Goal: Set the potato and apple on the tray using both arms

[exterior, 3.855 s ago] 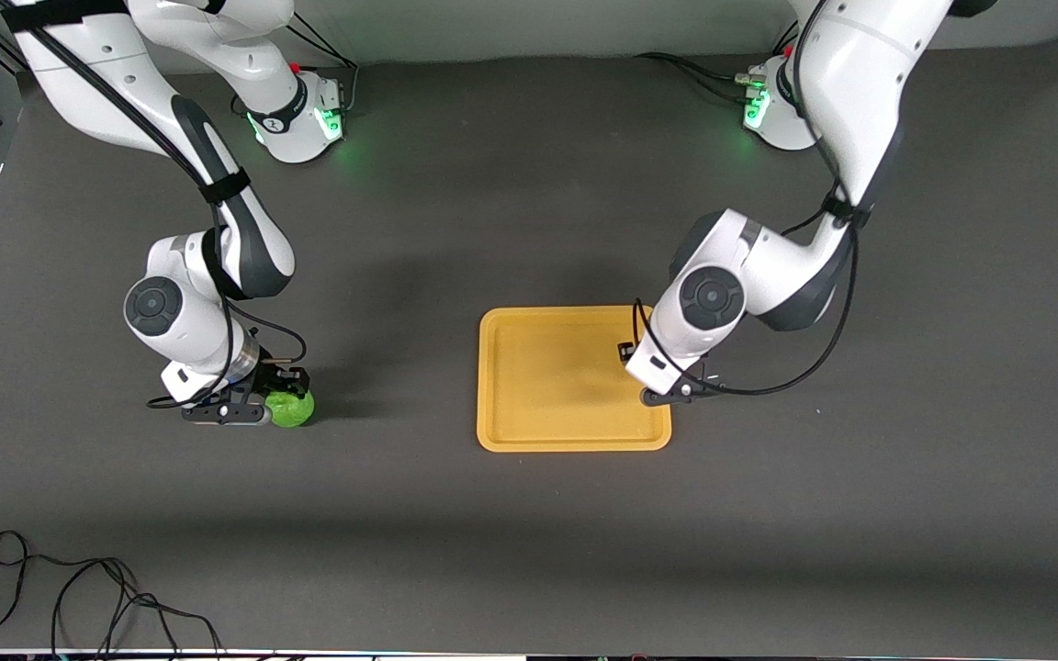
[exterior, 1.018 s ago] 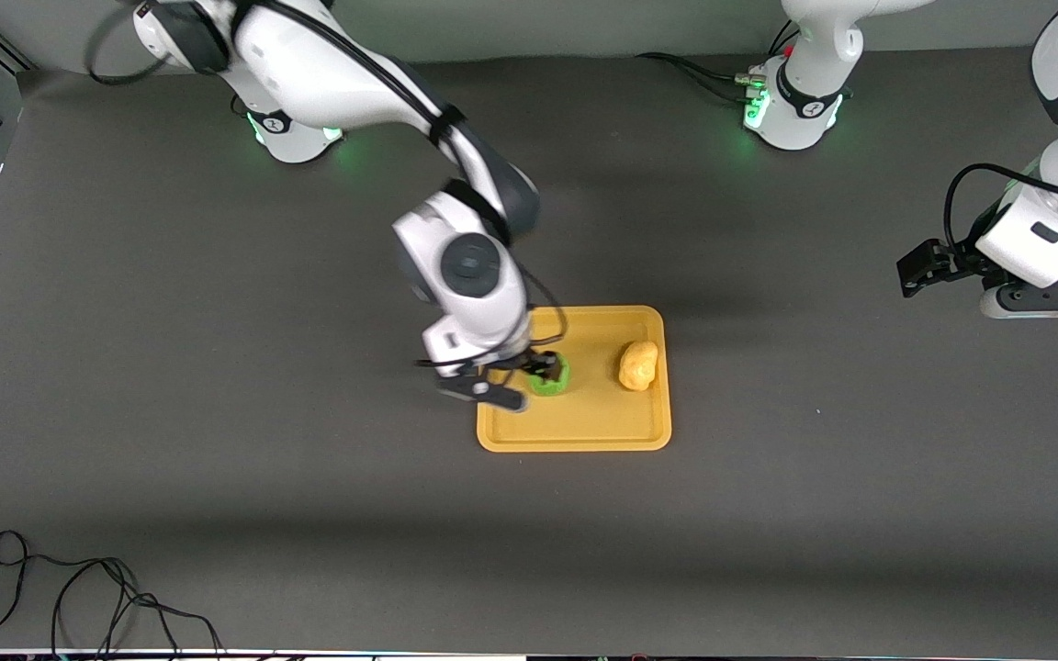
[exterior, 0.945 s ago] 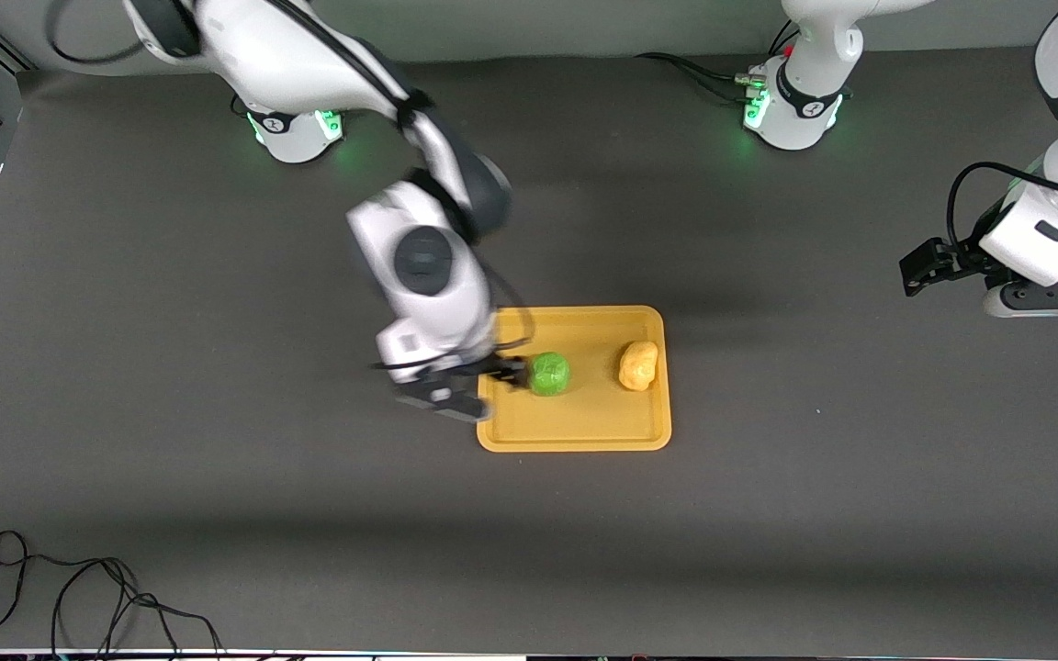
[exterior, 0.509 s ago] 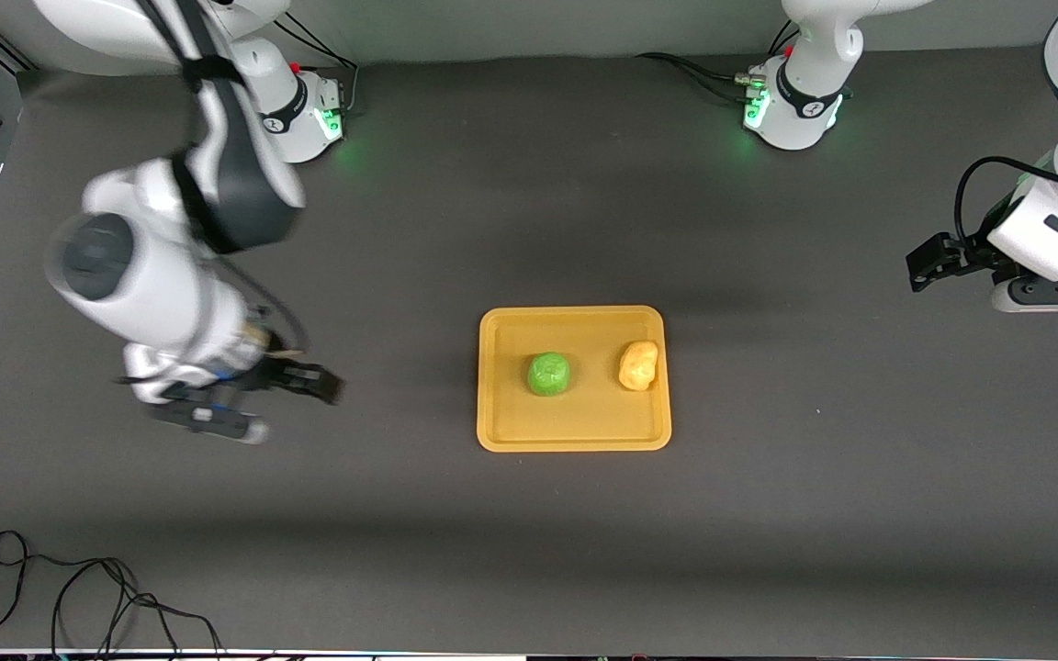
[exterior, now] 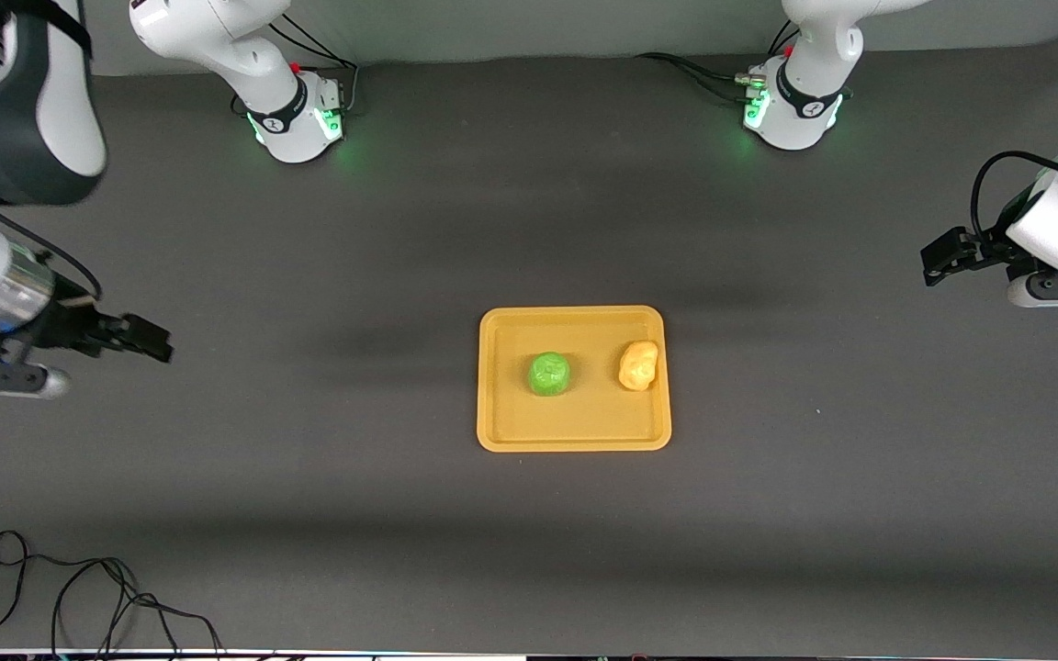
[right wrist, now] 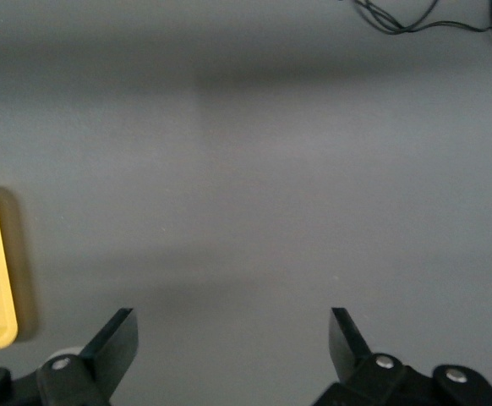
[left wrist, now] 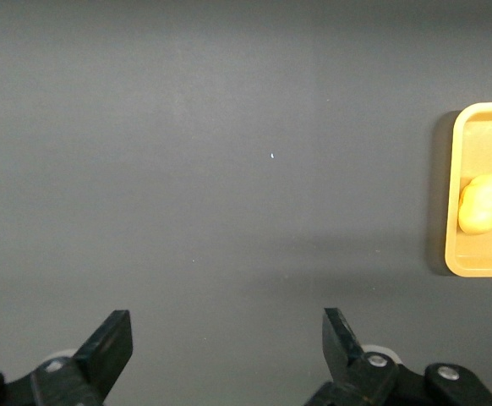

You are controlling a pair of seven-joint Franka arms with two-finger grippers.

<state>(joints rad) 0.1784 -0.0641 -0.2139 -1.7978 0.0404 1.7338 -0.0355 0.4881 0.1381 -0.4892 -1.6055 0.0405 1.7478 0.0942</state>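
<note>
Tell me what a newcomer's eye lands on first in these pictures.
The orange-yellow tray mid-table stands out against the dark surface, with the bright green apple and the paler potato lying on it side by side, apart, the potato toward the left arm's end. Both grippers hang open and empty over bare table: the right gripper at its arm's end, the left gripper at the other.

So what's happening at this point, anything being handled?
Nothing is held right now. The apple and the potato both sit on the tray, apart from each other, the potato toward the left arm's end. The right tool is open over bare table at the right arm's end, and the left tool is open over the table at the left arm's end. By the look of it, the placing is done.
</note>
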